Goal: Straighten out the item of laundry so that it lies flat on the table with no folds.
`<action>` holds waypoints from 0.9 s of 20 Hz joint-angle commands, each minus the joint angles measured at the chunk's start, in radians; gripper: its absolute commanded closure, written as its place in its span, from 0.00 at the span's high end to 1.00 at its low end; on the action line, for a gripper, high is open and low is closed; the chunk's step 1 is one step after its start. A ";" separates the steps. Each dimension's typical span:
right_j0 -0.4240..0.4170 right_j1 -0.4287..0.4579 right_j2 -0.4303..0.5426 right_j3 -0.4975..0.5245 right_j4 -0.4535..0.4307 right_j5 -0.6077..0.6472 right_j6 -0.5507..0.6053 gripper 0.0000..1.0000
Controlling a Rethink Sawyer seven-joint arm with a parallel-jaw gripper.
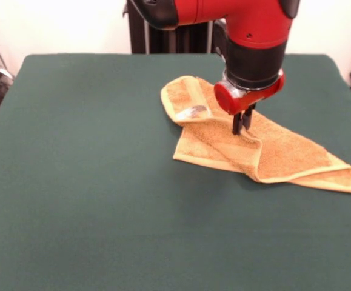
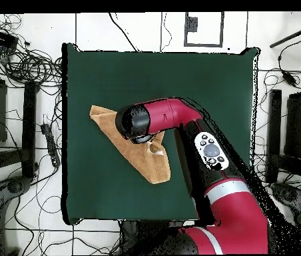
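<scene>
A red and black arm lowers its pincer onto a golden-orange towel lying crumpled on the green desk. The two fingers stand nearly together, their tips pressed into a raised fold of the cloth directly beneath. The towel spreads out to either side of the pincer, its edges doubled over and a white tag just beside it.

Bench: open green cloth on all sides; sole obstacle, crumpled towel beneath the pincer.
</scene>
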 commanded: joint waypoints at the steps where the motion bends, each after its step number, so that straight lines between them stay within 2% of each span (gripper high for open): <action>1: 0.043 0.026 -0.019 0.104 0.037 -0.048 0.152 0.00; 18: 0.071 -0.016 -0.036 0.151 0.075 -0.072 0.186 0.00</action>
